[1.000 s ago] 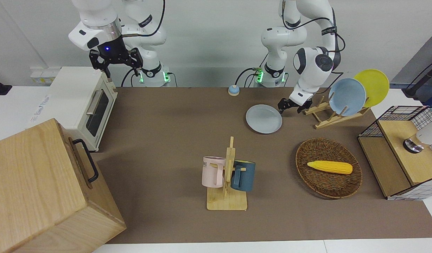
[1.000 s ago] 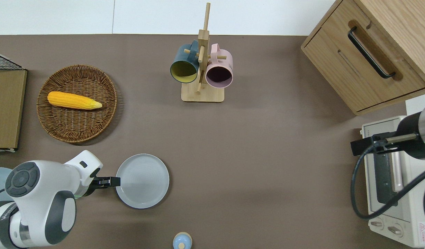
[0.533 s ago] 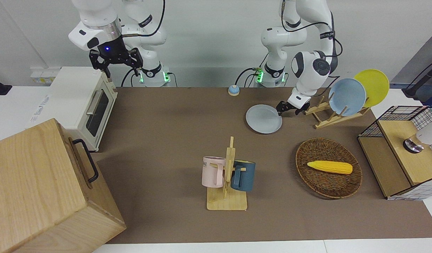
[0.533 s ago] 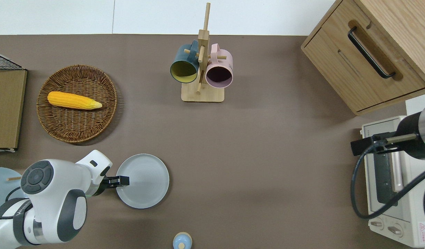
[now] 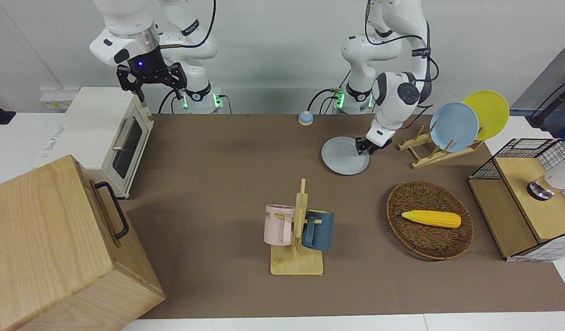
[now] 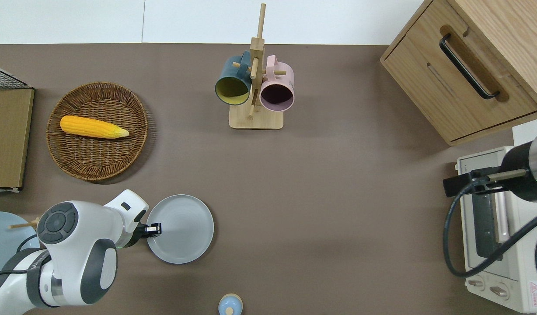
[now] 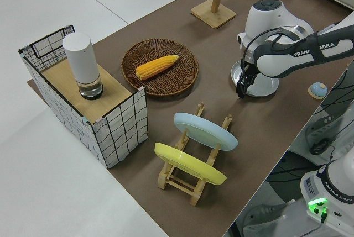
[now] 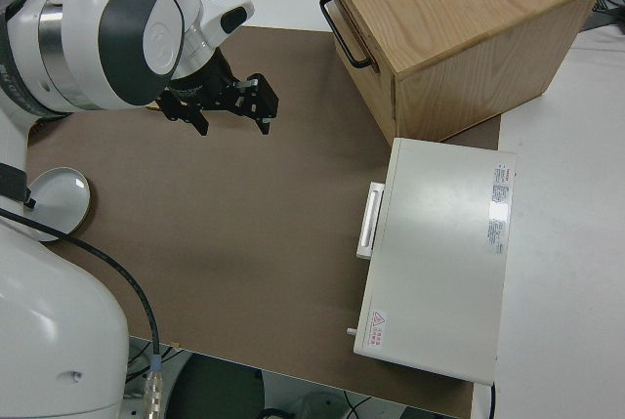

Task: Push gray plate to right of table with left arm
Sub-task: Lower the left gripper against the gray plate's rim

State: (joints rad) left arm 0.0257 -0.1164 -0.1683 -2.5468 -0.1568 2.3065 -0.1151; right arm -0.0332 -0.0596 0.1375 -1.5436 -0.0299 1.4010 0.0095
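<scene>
Small round pale gray-blue plate (image 6: 183, 227) with shallow raised rim, empty, flat on brown-matted white-edged table (image 6: 321, 192), toward left arm's end, nearer the robots. White jointed left arm (image 6: 76, 249) reached down, black gripper (image 6: 153, 228) at plate's rim.

The gray plate (image 6: 181, 228) lies on the table (image 6: 338, 183), nearer to the robots than the basket (image 6: 98, 164). The corn (image 6: 93, 127) lies in the basket. The mug rack (image 6: 256, 109) stands farther from the robots than the plate.
</scene>
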